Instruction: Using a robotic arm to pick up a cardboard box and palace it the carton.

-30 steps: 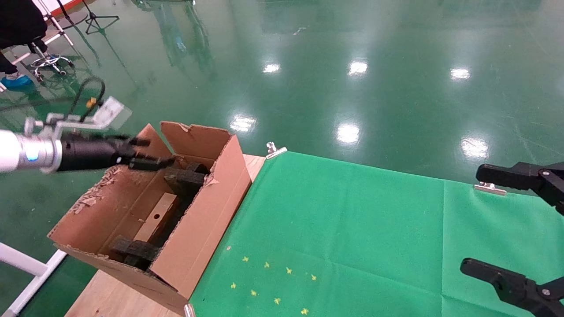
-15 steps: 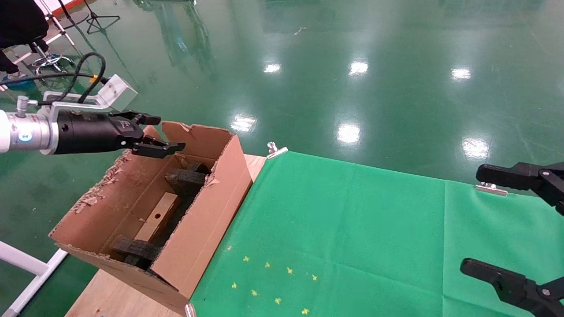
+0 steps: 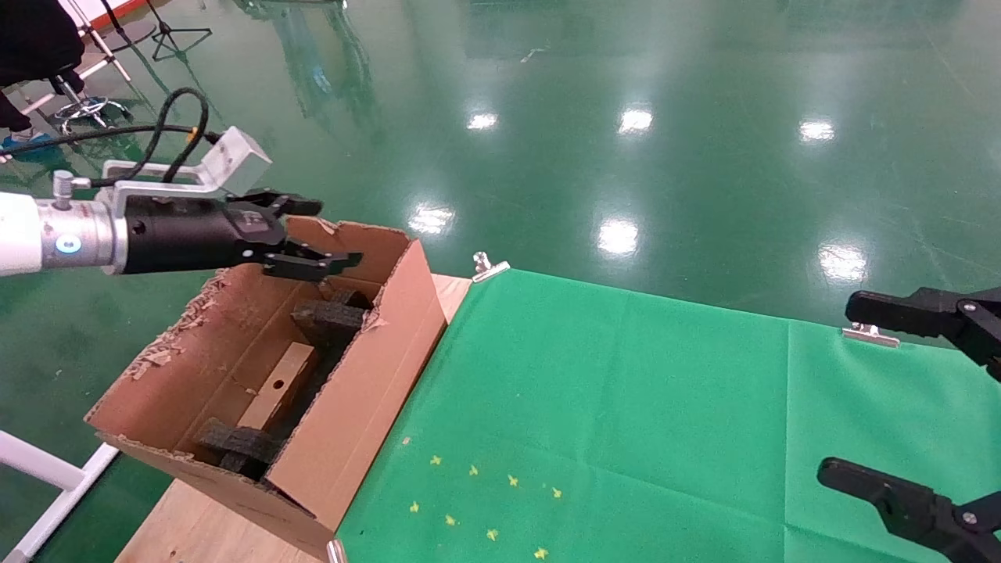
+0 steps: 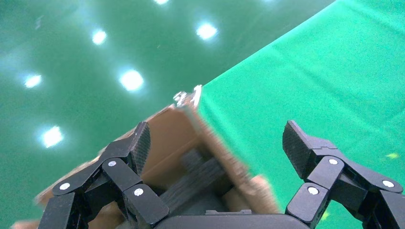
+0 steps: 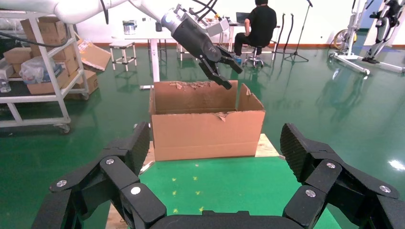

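The carton (image 3: 356, 391) stands on the table's left end with its torn flaps raised and black foam pieces (image 3: 328, 319) inside. The small cardboard box with a hole (image 3: 278, 385) lies between the foam. My left gripper (image 3: 332, 232), on the white arm, hangs open and empty just above the carton's far end. In the left wrist view the left gripper (image 4: 217, 138) has its jaws wide apart over the carton's corner (image 4: 167, 143). My right gripper (image 3: 835, 389) is parked open over the table's right side. In the right wrist view it (image 5: 215, 143) faces the carton (image 5: 205, 133).
A green cloth (image 3: 626, 407) with small yellow marks (image 3: 477, 500) covers the table and is held by metal clips (image 3: 489, 267). Bare wood (image 3: 203, 524) shows under the carton. A white frame (image 3: 47, 477) stands low at the left. A seated person (image 5: 261, 26) and shelves (image 5: 38, 71) are far behind.
My left gripper has risen out of the carton's far end and moved right, staying open. The right arm and the carton have not moved.
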